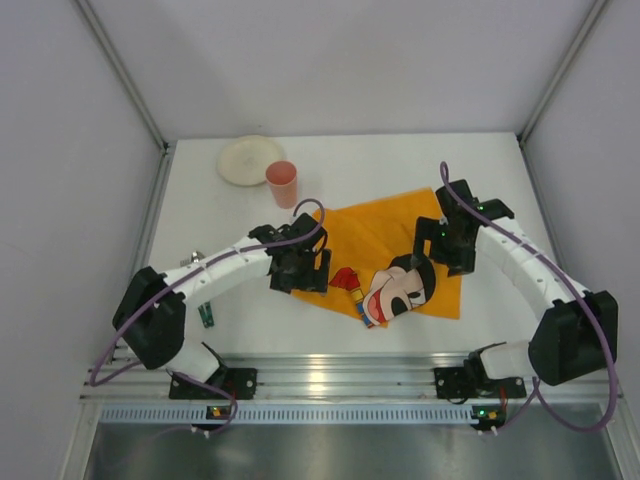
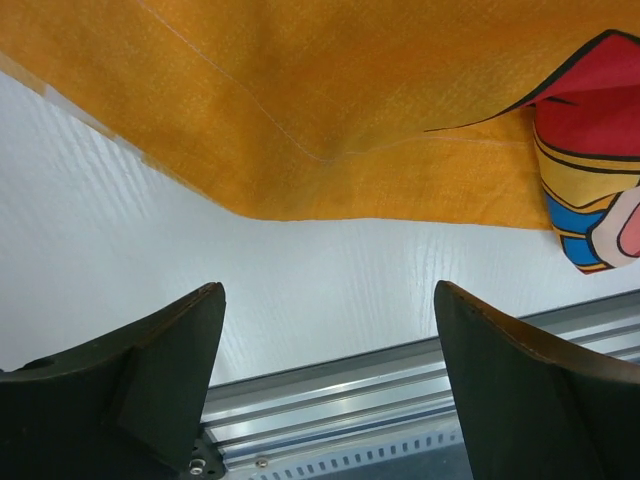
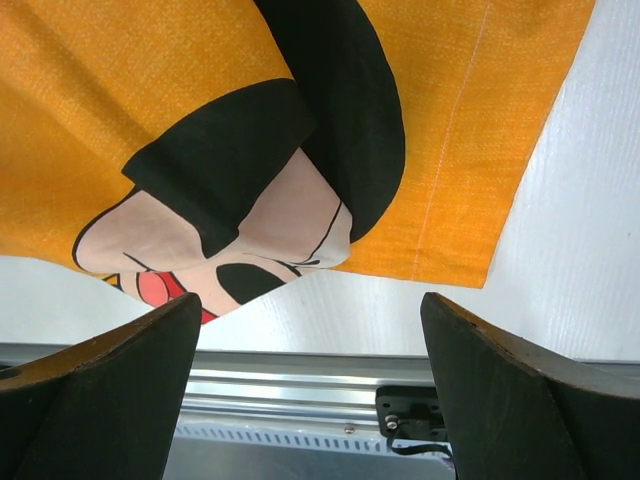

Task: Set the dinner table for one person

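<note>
Your left gripper (image 2: pixel 328 300) and right gripper (image 3: pixel 310 305) both hang spread wide, gripping nothing, above the orange Mickey Mouse cloth (image 1: pixel 380 235).

From the top camera you see the cloth lying askew at the middle of the dinner table (image 1: pixel 500 170), one gripper over each side of it. A cream plate (image 1: pixel 250 158) sits toward the far-left corner with a pink cup (image 1: pixel 282 183) just beside it. Both wrist cameras show you creases in the orange weave, and bare table between the cloth's hem and the near-edge metal rail (image 2: pixel 400 370). Only the right wrist camera shows you Mickey's face up close at the cloth's near hem.
</note>
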Available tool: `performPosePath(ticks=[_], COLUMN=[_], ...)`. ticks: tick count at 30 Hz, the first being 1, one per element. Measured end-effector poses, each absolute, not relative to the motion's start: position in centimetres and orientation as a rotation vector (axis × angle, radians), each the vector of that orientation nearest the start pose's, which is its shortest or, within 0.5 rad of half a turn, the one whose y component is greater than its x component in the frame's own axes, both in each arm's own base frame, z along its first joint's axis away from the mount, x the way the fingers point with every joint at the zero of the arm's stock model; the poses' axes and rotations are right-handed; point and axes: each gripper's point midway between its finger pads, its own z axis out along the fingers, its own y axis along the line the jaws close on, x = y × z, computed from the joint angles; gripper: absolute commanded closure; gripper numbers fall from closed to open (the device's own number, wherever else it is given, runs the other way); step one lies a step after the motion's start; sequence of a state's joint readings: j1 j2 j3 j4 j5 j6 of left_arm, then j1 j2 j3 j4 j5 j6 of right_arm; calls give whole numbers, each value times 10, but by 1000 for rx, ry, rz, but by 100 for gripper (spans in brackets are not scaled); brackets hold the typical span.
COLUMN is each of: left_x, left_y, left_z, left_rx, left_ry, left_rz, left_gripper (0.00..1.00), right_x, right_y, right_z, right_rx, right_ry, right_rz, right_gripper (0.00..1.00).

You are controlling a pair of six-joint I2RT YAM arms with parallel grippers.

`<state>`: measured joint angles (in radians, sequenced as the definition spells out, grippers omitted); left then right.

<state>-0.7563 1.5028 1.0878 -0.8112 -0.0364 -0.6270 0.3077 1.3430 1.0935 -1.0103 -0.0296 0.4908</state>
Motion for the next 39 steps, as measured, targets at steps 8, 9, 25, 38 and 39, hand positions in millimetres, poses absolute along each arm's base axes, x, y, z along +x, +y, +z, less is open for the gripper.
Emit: performPosePath(ticks=[8, 9, 25, 38, 39], left_x=[208, 209, 232, 235, 240], left_y=[-238, -240, -241, -111, -109], left_z=[62, 59, 18, 94, 110], left_rx=[90, 83, 167, 10, -42], left_ry=[2844, 2847, 2885, 2769, 2746], left_rz=[-371, -371, -174, 376, 343], left_gripper=[7, 7, 100, 2, 2], right_x=[234, 234, 233, 235, 235], right_y=[102, 102, 99, 90, 90], right_z=[110, 110, 109, 100, 97], right_rx=[252, 251, 211, 186, 187], right_ry=[2893, 2893, 2898, 2908, 2904], right_rz=[194, 193, 168, 85, 88], right_gripper=[9, 9, 9, 6, 6])
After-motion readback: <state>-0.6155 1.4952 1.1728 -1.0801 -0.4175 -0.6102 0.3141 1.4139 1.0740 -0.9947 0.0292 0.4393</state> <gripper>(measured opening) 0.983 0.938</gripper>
